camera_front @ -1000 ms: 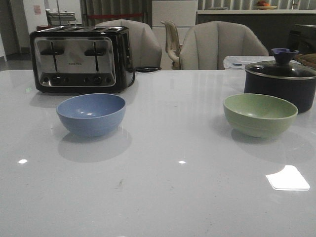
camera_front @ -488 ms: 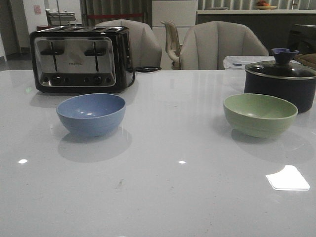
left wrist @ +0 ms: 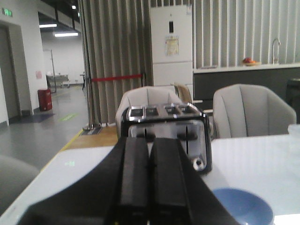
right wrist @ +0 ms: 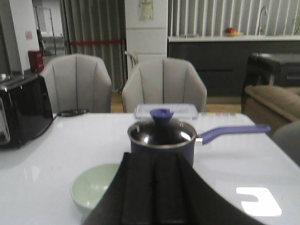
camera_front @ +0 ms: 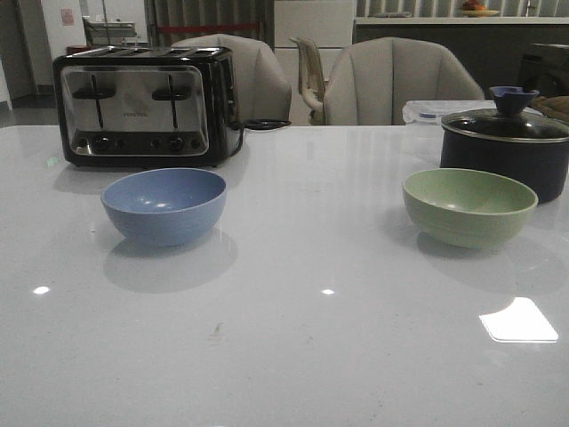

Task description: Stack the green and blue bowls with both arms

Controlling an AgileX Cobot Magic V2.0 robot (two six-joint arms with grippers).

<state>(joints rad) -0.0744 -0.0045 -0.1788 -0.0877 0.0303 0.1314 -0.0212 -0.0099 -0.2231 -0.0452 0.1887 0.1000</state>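
The dusty blue bowl [camera_front: 164, 205] stands upright on the white table, left of centre, in front of the toaster. The pale green bowl [camera_front: 468, 205] stands at the right, just in front of the navy pot. Neither arm shows in the front view. In the left wrist view my left gripper [left wrist: 149, 143] is shut and empty, its fingers pressed together, with the blue bowl [left wrist: 243, 206] lower and to one side. In the right wrist view my right gripper [right wrist: 155, 157] is shut and empty, with the green bowl [right wrist: 93, 185] beside it.
A black-and-chrome toaster [camera_front: 142, 105] stands at the back left. A dark navy lidded pot [camera_front: 505, 147] with a long handle [right wrist: 232, 131] stands behind the green bowl, and a clear lidded box [right wrist: 165, 110] behind that. Grey chairs [camera_front: 396, 84] line the table's far edge.
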